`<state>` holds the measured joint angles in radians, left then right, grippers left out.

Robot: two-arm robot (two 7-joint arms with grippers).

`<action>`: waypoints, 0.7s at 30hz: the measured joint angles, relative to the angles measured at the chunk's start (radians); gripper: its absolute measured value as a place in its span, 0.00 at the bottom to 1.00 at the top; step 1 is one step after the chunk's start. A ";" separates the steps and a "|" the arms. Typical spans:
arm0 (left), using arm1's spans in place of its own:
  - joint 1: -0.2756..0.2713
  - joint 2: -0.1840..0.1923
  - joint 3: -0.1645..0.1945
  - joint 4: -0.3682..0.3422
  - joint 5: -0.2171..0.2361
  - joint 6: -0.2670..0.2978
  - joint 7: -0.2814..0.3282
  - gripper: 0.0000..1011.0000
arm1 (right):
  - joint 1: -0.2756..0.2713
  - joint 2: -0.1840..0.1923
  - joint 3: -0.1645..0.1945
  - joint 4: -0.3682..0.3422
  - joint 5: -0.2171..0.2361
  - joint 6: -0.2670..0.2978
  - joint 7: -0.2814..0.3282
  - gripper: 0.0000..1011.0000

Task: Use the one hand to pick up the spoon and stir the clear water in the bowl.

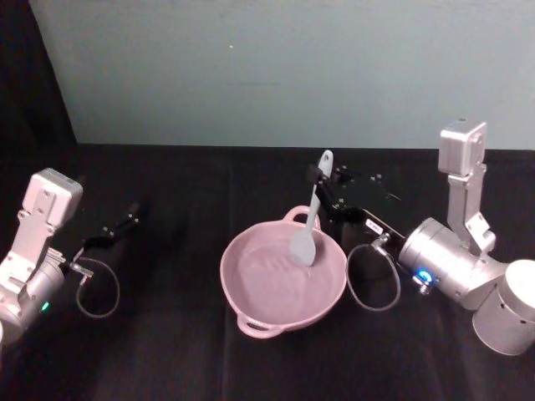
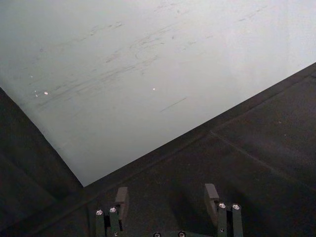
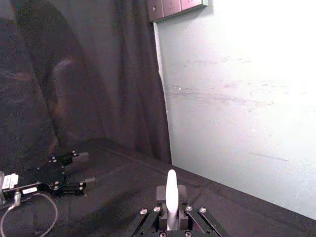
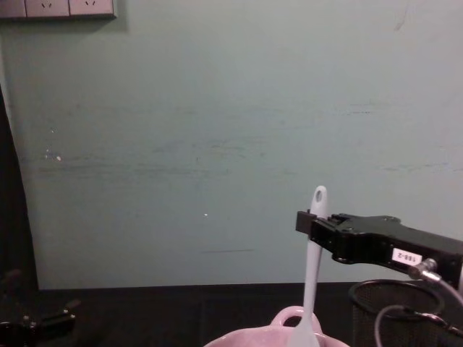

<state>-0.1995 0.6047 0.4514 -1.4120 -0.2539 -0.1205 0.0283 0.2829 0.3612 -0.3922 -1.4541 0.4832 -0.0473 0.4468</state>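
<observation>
1. The table [image 1: 167,359] is covered with a black cloth [image 1: 175,251]. Its far edge meets a pale wall [image 1: 292,75].
2. A pink bowl [image 1: 288,322] stands on the cloth, near the middle of the table. It has one small loop handle on the near side of its rim and one on the far side.
3. A black mesh cup [image 4: 394,307] is just beside the bowl, on the right and a little behind it. It seems to stand on the cloth too, but its bottom is hidden.
</observation>
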 joint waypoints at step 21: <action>0.000 0.000 0.000 0.000 0.000 0.000 0.000 0.99 | -0.029 0.013 -0.084 -0.116 -0.077 0.032 0.034 0.12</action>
<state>-0.1995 0.6047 0.4514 -1.4120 -0.2539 -0.1205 0.0283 0.2535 0.3740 -0.4765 -1.5705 0.4067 -0.0148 0.4809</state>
